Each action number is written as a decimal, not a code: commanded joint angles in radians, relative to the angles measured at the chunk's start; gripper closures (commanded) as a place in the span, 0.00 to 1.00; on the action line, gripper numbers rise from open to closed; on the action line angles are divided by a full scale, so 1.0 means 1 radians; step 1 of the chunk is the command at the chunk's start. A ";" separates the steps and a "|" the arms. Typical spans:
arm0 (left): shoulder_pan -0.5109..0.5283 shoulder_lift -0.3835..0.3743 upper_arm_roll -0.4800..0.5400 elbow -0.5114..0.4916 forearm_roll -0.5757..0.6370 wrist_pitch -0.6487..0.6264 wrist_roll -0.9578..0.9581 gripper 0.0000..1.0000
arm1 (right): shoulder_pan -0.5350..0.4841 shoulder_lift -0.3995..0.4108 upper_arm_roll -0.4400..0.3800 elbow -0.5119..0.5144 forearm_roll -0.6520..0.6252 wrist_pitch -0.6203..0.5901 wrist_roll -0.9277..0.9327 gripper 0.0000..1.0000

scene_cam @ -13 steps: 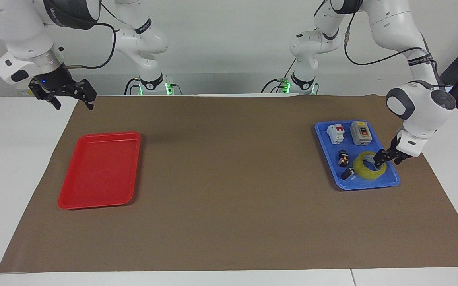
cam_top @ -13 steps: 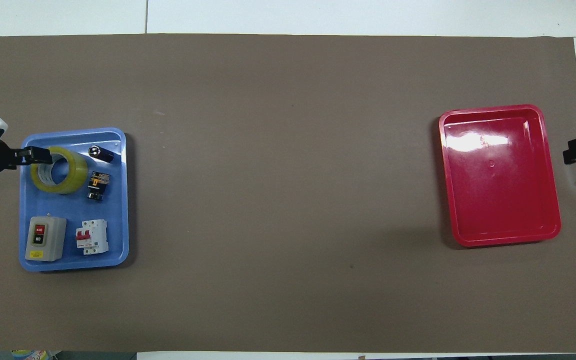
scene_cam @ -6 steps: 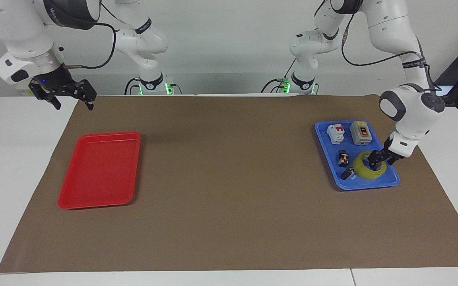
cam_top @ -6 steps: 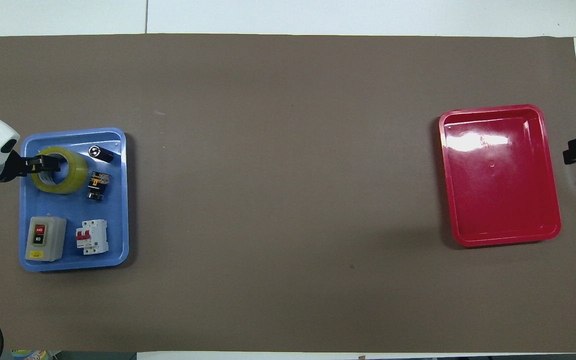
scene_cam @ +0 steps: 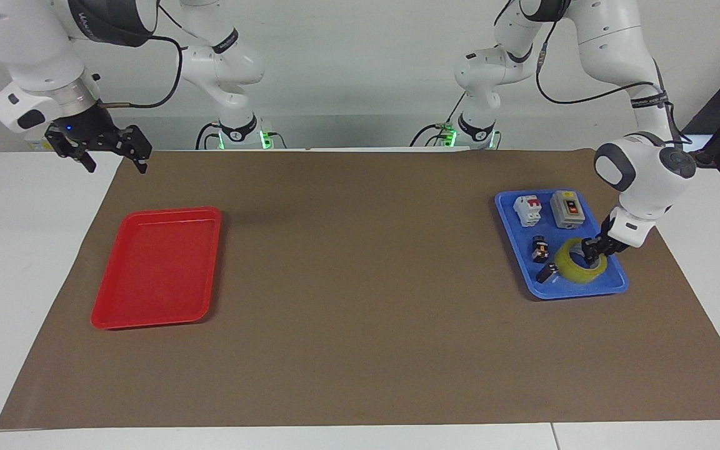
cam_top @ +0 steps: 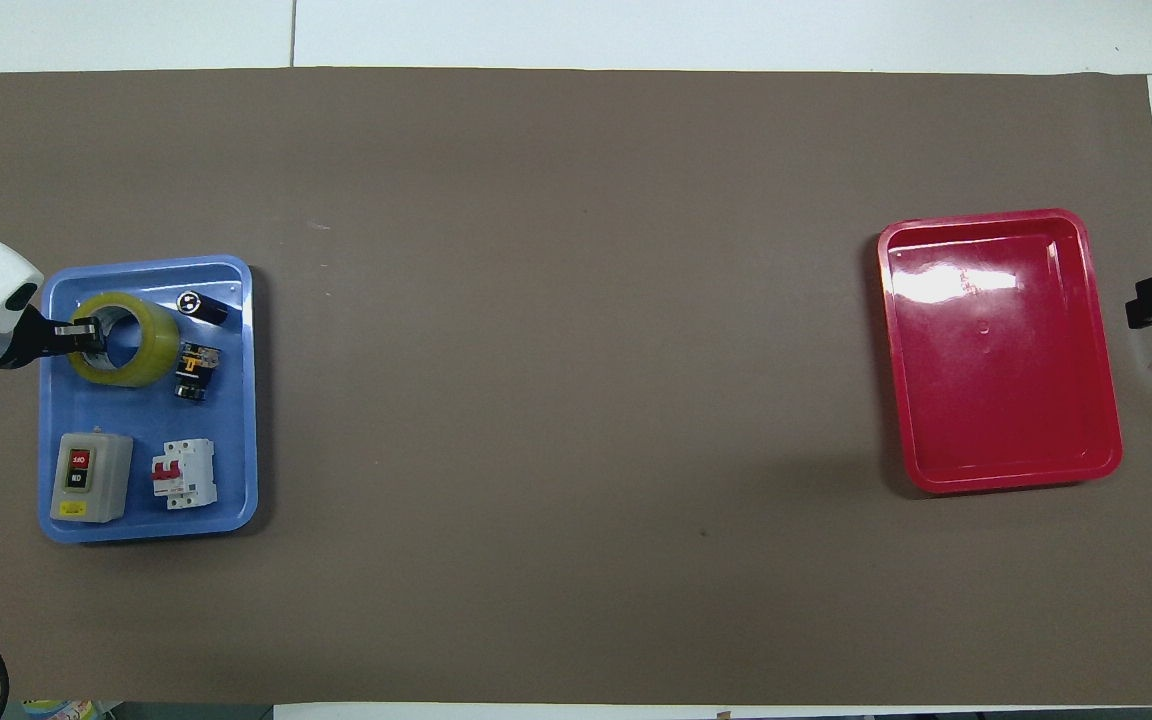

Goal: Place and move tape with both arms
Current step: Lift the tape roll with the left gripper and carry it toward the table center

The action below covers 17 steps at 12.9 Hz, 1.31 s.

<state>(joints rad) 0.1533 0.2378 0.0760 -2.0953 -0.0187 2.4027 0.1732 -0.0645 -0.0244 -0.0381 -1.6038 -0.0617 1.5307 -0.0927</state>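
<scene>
Faintly, switch box (cam_top: 87,478) label reads OFF/ON.

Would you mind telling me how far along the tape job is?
Nothing is moved yet: the tape lies in the blue tray. In hand: the left gripper is at its rim. The red tray holds nothing, and the right gripper waits.

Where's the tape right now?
The tape lies in the blue tray at the left arm's end, beside small black parts, left gripper at its rim.
</scene>
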 commanded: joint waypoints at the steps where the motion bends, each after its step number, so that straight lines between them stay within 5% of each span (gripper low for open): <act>1: 0.008 -0.040 -0.005 -0.038 0.023 -0.017 0.006 1.00 | -0.009 -0.019 0.003 -0.024 0.019 0.006 -0.005 0.00; 8: -0.032 -0.237 -0.010 0.055 0.023 -0.293 -0.027 1.00 | -0.009 -0.019 0.003 -0.024 0.019 0.006 -0.005 0.00; 13: -0.349 -0.249 -0.010 -0.008 0.081 -0.275 -0.428 1.00 | -0.009 -0.019 0.003 -0.024 0.019 0.008 -0.005 0.00; 17: -0.648 -0.114 -0.010 0.012 0.126 -0.133 -0.875 1.00 | -0.009 -0.019 0.003 -0.024 0.019 0.006 -0.005 0.00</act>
<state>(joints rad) -0.4047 0.0692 0.0465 -2.0972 0.0736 2.2081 -0.5878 -0.0645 -0.0244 -0.0381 -1.6038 -0.0617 1.5307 -0.0927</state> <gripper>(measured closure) 0.789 0.000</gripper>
